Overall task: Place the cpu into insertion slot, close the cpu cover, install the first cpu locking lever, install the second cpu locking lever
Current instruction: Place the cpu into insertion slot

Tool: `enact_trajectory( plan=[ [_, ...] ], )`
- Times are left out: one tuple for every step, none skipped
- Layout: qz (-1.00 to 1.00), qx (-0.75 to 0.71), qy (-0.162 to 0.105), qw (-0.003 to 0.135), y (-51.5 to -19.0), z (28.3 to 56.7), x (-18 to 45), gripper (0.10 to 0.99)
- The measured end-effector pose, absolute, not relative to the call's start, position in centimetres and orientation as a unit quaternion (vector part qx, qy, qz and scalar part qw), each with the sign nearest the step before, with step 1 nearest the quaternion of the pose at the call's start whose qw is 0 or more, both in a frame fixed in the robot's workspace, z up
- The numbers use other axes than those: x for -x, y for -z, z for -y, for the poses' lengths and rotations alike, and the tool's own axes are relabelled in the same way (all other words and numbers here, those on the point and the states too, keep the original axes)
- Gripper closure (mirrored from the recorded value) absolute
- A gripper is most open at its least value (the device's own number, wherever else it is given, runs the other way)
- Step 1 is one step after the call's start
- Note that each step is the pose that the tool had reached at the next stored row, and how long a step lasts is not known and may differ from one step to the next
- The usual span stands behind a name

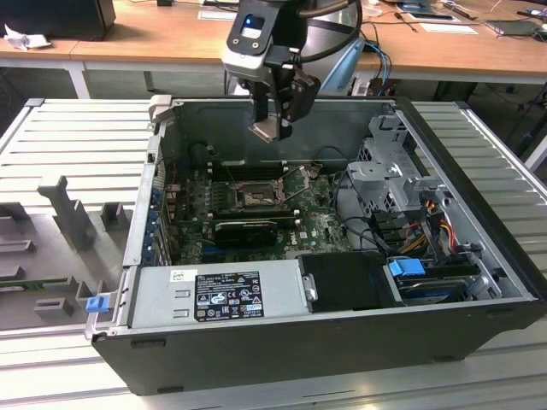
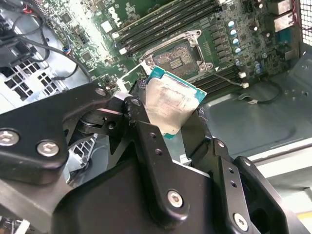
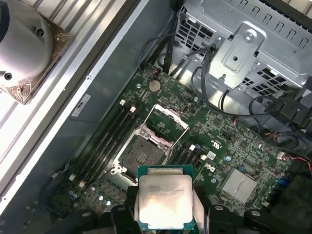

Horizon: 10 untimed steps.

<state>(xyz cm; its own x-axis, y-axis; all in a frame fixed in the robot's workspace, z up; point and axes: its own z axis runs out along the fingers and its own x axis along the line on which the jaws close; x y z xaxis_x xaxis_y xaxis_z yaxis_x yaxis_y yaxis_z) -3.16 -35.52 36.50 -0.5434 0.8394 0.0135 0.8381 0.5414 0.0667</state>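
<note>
Overhead, the cpu (image 3: pixel 165 204) is held clamped between the jaws of the gripper (image 1: pixel 275 128), above the far side of the open computer case (image 1: pixel 256 342). Below it, the insertion slot (image 3: pixel 139 155) lies uncovered, its cpu cover (image 3: pixel 157 137) raised.

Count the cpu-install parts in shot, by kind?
cpu: 1
insertion slot: 1
cpu cover: 1
cpu locking lever: 2
Total: 5
</note>
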Motion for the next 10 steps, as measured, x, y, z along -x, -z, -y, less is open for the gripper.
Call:
enact_trajectory(
  plan=[
    [-0.876, -0.482, -0.031, 0.007, -36.43, 35.52, 3.17, 0.557],
    [-0.874, -0.485, -0.029, 0.005, -36.37, 35.53, 3.16, 0.557],
    [-0.872, -0.488, -0.028, 0.002, -36.30, 35.53, 3.16, 0.557],
    [-0.871, -0.491, -0.027, 0.001, -36.24, 35.53, 3.16, 0.557],
    [-0.867, -0.498, -0.026, 0.000, -36.19, 35.53, 3.17, 0.557],
    [-0.863, -0.504, -0.026, 0.001, -36.14, 35.53, 3.16, 0.557],
    [-0.860, -0.510, -0.026, 0.001, -36.11, 35.53, 3.16, 0.557],
    [-0.856, -0.516, -0.026, 0.001, -36.09, 35.53, 3.16, 0.557],
    [-0.852, -0.522, -0.026, 0.001, -36.07, 35.53, 3.16, 0.557],
    [-0.848, -0.530, -0.026, 0.001, -36.04, 35.53, 3.16, 0.557]
  ],
)
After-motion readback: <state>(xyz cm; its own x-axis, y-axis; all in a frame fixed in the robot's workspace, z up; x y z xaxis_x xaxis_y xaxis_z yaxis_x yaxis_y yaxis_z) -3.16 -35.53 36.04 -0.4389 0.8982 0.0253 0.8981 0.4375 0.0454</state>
